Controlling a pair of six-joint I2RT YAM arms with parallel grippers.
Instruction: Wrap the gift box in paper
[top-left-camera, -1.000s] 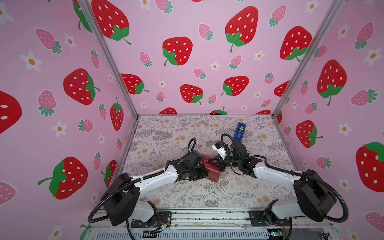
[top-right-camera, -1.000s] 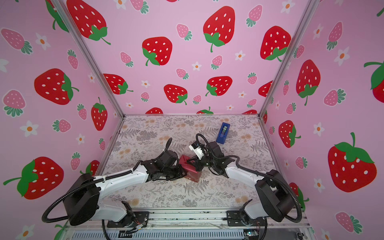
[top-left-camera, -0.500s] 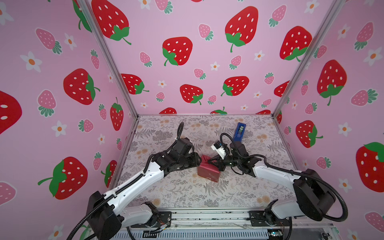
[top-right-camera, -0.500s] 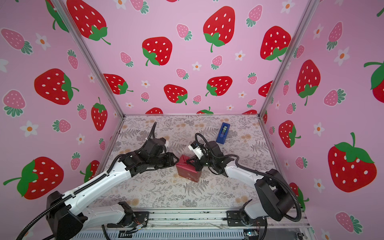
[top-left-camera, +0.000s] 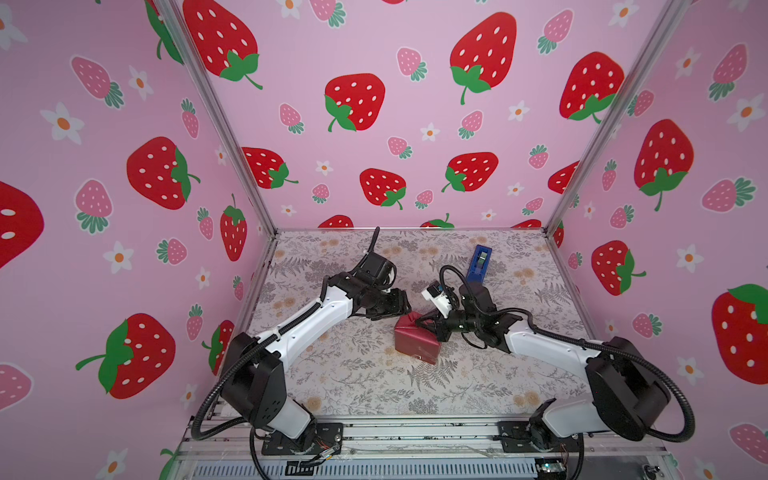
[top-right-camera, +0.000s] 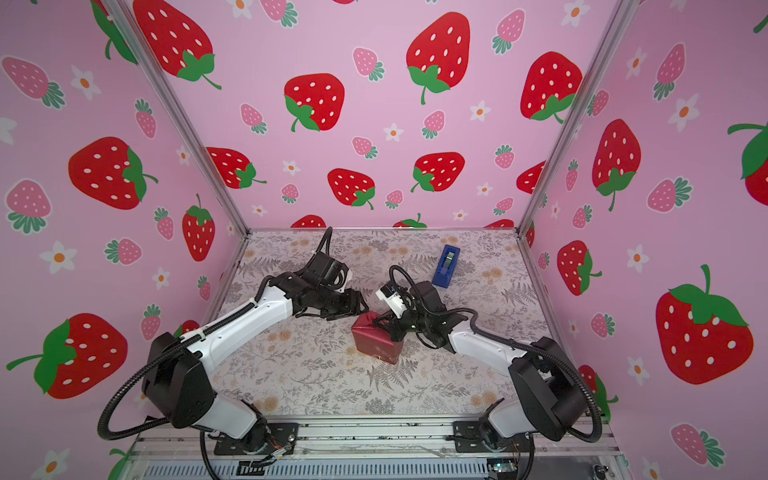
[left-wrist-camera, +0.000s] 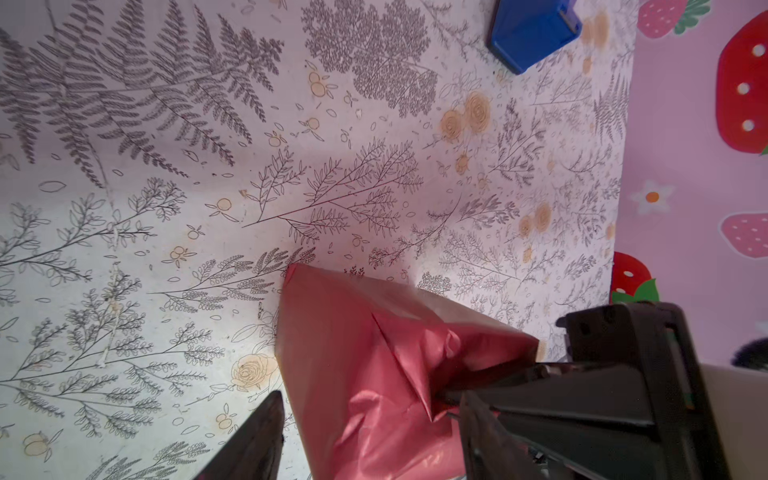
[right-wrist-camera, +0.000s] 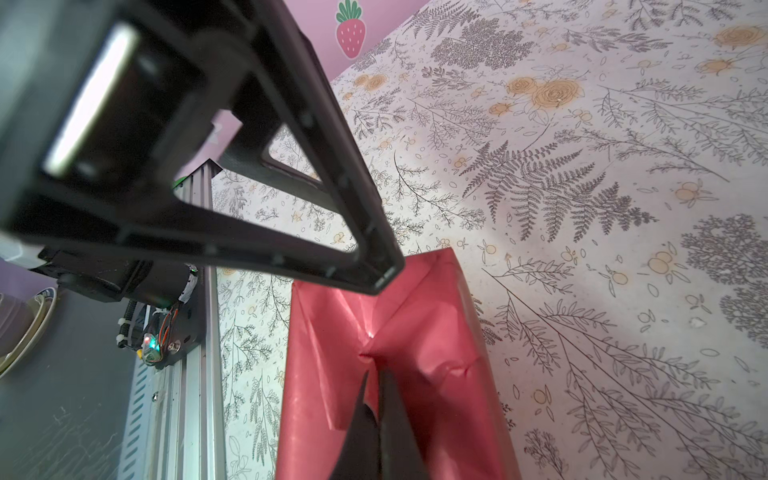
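The paper (top-left-camera: 415, 343) (top-right-camera: 374, 343) is dark red and folded round the gift box as a squarish parcel on the mat; the box itself is hidden under it. My left gripper (top-left-camera: 405, 309) (top-right-camera: 361, 307) hovers open just above the parcel's far left corner, holding nothing. In the left wrist view its jaws (left-wrist-camera: 370, 399) stand wide on either side of the paper (left-wrist-camera: 374, 374). My right gripper (top-left-camera: 419, 322) (right-wrist-camera: 372, 374) is shut, its tips pressed into the creased fold on the parcel's end (right-wrist-camera: 436, 332). I cannot tell whether any paper is nipped.
A bright blue tape dispenser (top-left-camera: 479, 262) (top-right-camera: 446, 266) (left-wrist-camera: 532, 33) stands on the floral mat (top-left-camera: 353, 374) behind the right arm, toward the back right. Pink strawberry walls close the back and both sides.
My left gripper let go of the parcel, opened, and rose back to the left, then came nearer again. The right gripper stayed shut at the fold. The parcel barely moved.
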